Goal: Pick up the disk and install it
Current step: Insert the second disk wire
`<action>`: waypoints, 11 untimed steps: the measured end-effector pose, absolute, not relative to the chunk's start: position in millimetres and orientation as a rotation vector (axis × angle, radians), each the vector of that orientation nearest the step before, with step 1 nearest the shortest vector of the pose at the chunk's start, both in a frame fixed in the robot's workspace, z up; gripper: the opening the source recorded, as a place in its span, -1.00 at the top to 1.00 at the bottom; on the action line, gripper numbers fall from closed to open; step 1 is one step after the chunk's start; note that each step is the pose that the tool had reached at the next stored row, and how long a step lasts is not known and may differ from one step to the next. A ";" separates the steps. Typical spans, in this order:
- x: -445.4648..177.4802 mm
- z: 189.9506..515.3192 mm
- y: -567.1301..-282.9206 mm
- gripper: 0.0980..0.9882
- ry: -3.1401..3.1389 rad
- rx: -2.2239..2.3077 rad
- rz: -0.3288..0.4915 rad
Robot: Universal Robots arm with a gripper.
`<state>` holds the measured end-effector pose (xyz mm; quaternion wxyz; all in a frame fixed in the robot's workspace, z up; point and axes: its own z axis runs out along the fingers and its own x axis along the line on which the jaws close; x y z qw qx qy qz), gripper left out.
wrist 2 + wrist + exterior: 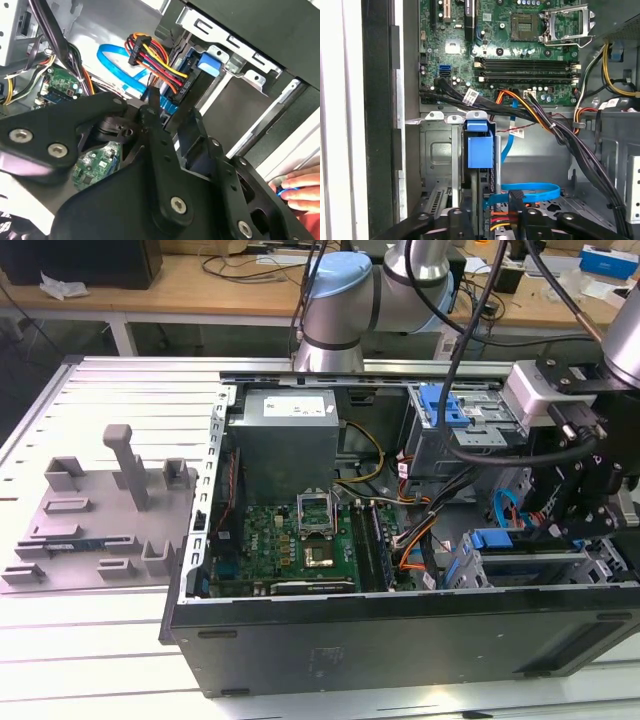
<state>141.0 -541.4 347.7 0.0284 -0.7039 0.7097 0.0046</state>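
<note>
At the exterior view's left, a grey plastic fixture (105, 515) with upright posts lies on the slatted metal table (120, 390). Right of it sits the open computer case (400, 630), lying on its side. Inside, the grey power-supply box (290, 435) occupies the far left of the case, and the green motherboard (290, 545) lies just nearer than it. Right of the motherboard, bundled cables (425, 530) run toward the drive bays. The disk (515, 545), identified by its blue carrier frame, stands on edge in the drive cage (545, 565) at the near right of the case. In the first wrist view the disk's blue frame (480, 147) sits inside the slot of the grey cage (437, 155), and a blue data cable (530, 192) loops just beside it. The gripper (575, 500) hangs over the drive cage at the exterior view's right; its jaws are apart. In the second wrist view the gripper linkage (165, 165) is near the disk's connector end (172, 102), where a multicoloured power cable (155, 60) attaches, and a person's hand (300, 192) is beyond a strip of white table, away from the case.
</note>
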 end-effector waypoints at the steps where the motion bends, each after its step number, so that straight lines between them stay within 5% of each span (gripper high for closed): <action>1: 141.0 348.9 -540.6 0.28 2.190 -2.172 0.014; 6: 140.9 363.1 -529.3 0.28 2.193 -2.176 0.004; 10: 140.4 381.0 -517.8 0.88 2.199 -2.182 -0.014; 11: 140.4 381.3 -516.7 0.88 2.201 -2.184 -0.019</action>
